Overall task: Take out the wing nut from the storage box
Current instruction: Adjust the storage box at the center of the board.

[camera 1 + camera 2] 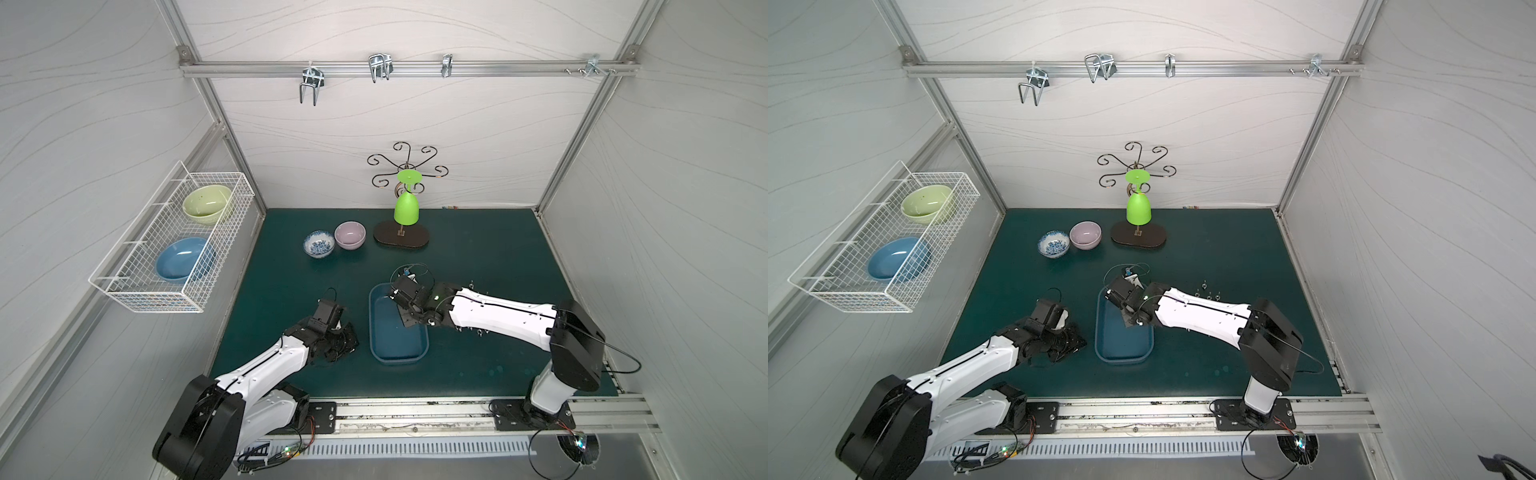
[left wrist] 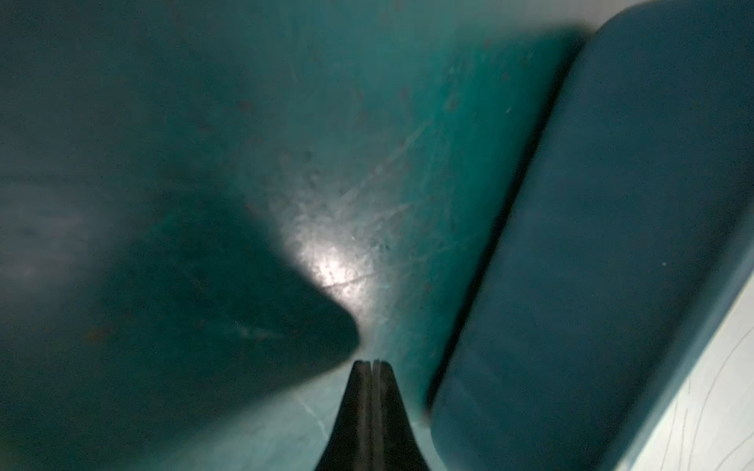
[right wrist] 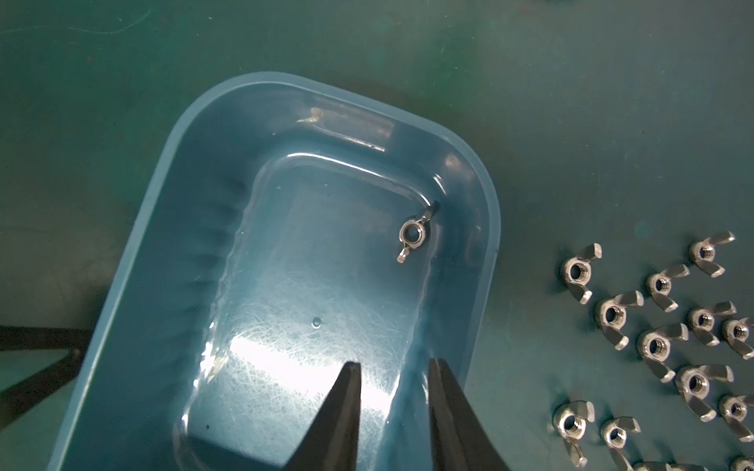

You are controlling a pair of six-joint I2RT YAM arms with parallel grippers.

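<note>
The storage box is a shallow blue tub in the middle of the green mat. A single metal wing nut lies flat on its floor, close to a far corner. My right gripper hangs over the inside of the box, open, with nothing between its fingers and the nut well ahead of them. In a top view the right gripper sits over the tub's far half. My left gripper is shut and empty, low over the mat just beside the box's outer wall.
Several loose wing nuts lie on the mat right of the box. At the back stand a patterned bowl, a pink bowl and a rack with a green glass. A white wire basket hangs on the left wall.
</note>
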